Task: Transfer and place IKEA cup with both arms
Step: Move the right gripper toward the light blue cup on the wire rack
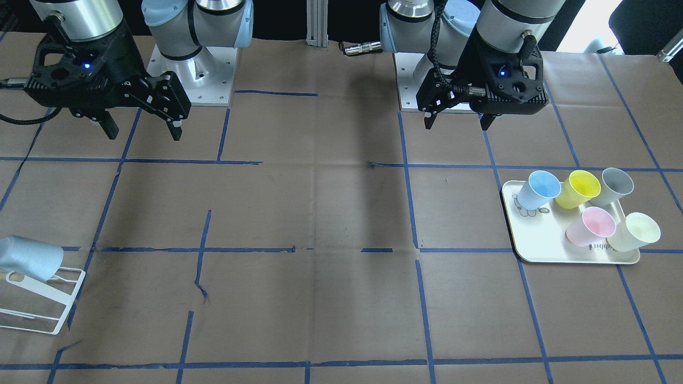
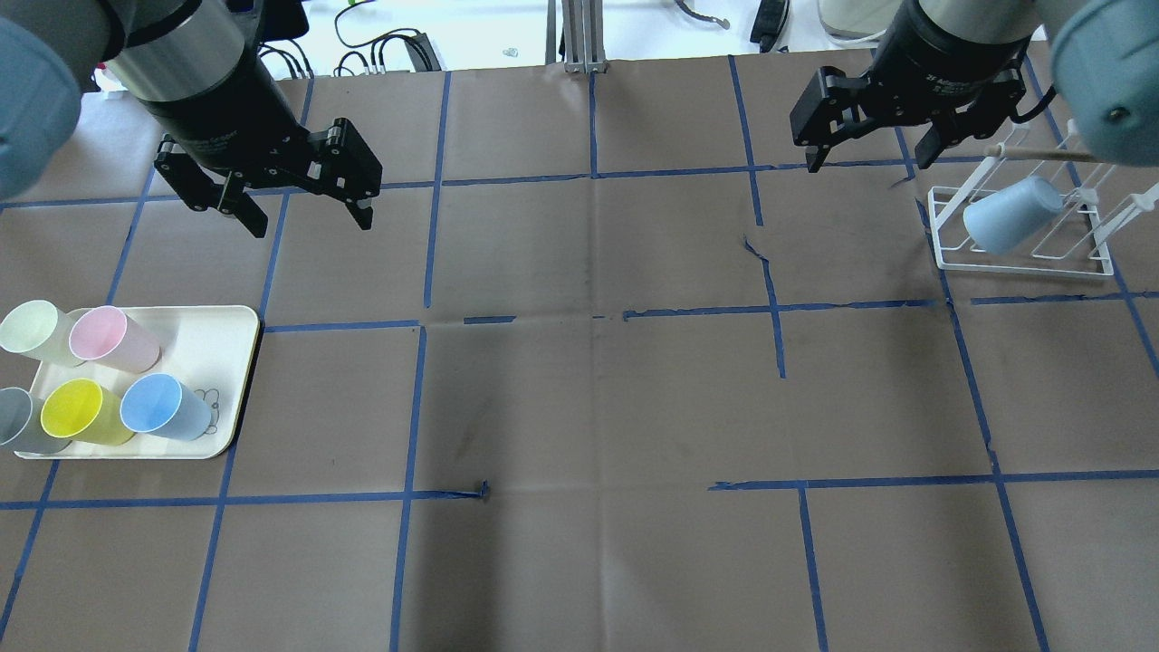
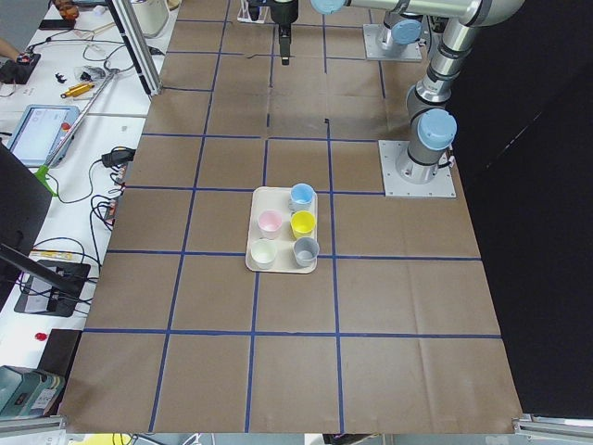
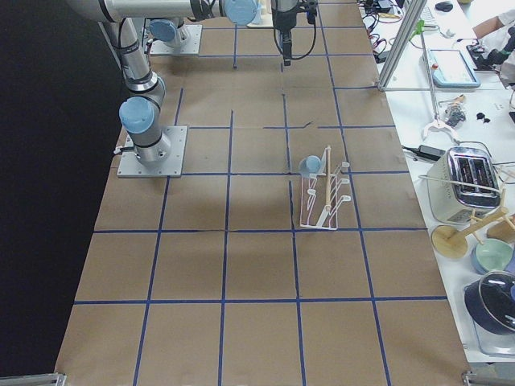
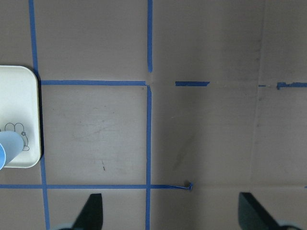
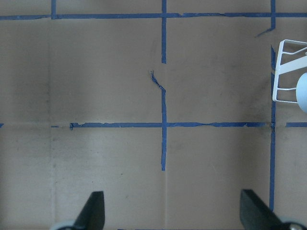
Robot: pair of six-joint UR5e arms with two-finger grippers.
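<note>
While the left gripper (image 2: 311, 217) and right gripper (image 2: 867, 163) hang empty, fingers apart, one blue cup (image 2: 163, 407) stands on the tray (image 2: 213, 344) beside a yellow cup (image 2: 77, 412); another blue cup (image 2: 1010, 215) rests on the rack (image 2: 1023, 263).

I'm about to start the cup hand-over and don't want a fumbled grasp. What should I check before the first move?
1. Left gripper open and holding nothing: ok.
2. Right gripper open and holding nothing: ok.
3. Light-blue cup upright on the tray, on the side toward the table's middle: ok.
4. Finger room between it and the yellow cup: cannot tell, they stand very close.
5. Rack has a free peg beside the hung cup: ok.
</note>
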